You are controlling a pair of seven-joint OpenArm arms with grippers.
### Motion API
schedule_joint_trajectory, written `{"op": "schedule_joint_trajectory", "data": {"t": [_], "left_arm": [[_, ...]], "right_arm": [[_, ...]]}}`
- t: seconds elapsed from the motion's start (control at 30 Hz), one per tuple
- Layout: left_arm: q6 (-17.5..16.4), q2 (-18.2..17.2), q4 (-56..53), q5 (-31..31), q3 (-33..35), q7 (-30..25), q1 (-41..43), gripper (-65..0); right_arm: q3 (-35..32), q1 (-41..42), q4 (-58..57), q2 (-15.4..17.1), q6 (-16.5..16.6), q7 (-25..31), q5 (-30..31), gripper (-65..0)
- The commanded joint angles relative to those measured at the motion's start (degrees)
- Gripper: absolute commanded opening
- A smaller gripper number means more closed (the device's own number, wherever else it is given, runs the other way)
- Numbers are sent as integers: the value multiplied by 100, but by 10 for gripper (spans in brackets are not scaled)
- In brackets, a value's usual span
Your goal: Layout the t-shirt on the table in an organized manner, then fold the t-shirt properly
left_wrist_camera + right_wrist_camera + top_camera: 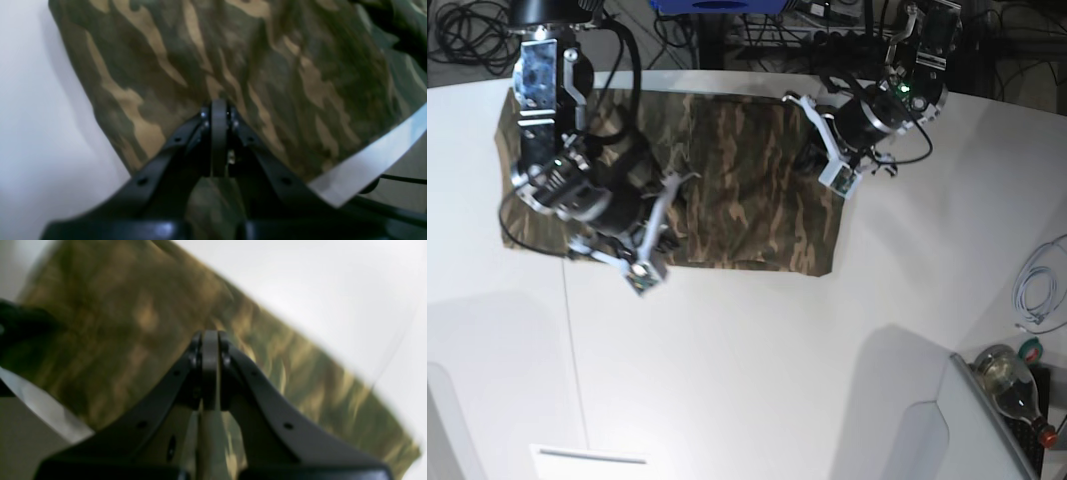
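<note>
**Operator:** Report the position of the t-shirt.

**Technician:** The camouflage t-shirt lies spread across the far part of the white table, near its far edge. In the base view it forms a wide, roughly rectangular patch. One end reaches under the arm on that view's left; the other end stops beside the arm on that view's right. The near hem runs almost straight, with a small dip near the middle.

**Operator:** State of the left gripper?

**Technician:** In the left wrist view its fingers are pressed together, with camouflage cloth bunched at the tips and more cloth showing beneath the gripper body. It is clamped on the t-shirt. The table edge shows as a pale band at lower right of that view.

**Operator:** State of the right gripper?

**Technician:** The right wrist view is blurred. The fingers stand together, and a fold of the t-shirt appears to pass between them below the tips. The cloth runs diagonally across the white table.

**Operator:** Other items?

**Technician:** A white cable and a bottle lie at the right margin of the base view, well apart from the shirt.
</note>
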Motion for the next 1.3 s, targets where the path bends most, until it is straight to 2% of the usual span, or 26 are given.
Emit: {"op": "schedule_joint_trajectory", "data": {"t": [0.0,0.23,0.3,0.47,0.6,0.7,0.77,0.87,1.03,1.17,1.27], "left_arm": [[-19,-109,-12,-36,-121,-83,80,-650],[-19,-92,-495,-80,-939,-118,203,-650],[-19,-92,-539,-80,-1071,-118,203,-650],[-19,-83,-486,-80,-1106,-118,273,-650],[-19,-57,-310,-89,-1097,-100,317,-650],[-19,5,-152,-89,-1150,-83,317,-650],[-19,-4,-126,-89,-1150,-83,317,-650],[-19,-4,-108,-89,-1150,-74,326,-650],[-19,-4,252,-89,-1159,-74,388,-650],[-19,5,824,-89,-1167,-74,352,-650],[-19,-4,815,-89,-1229,-74,62,-650]], "right_arm": [[-136,193,-113,-50,2,103,73,-642],[-294,1108,-1819,-164,2,130,82,-642],[-303,1213,-2091,-199,2,297,214,-642],[-303,1574,-3032,-147,2,543,855,-642],[-267,1741,-3498,-155,-7,622,926,-642],[-241,1828,-3867,-129,-42,1009,926,-642],[-39,1864,-4034,-103,-42,1070,926,-642],[418,1828,-4008,-103,-42,1070,917,-642],[454,1591,-3480,-68,-42,991,917,-644],[621,967,-1880,-50,-42,728,917,-636],[1561,396,-562,-129,-130,358,926,-626]]}}
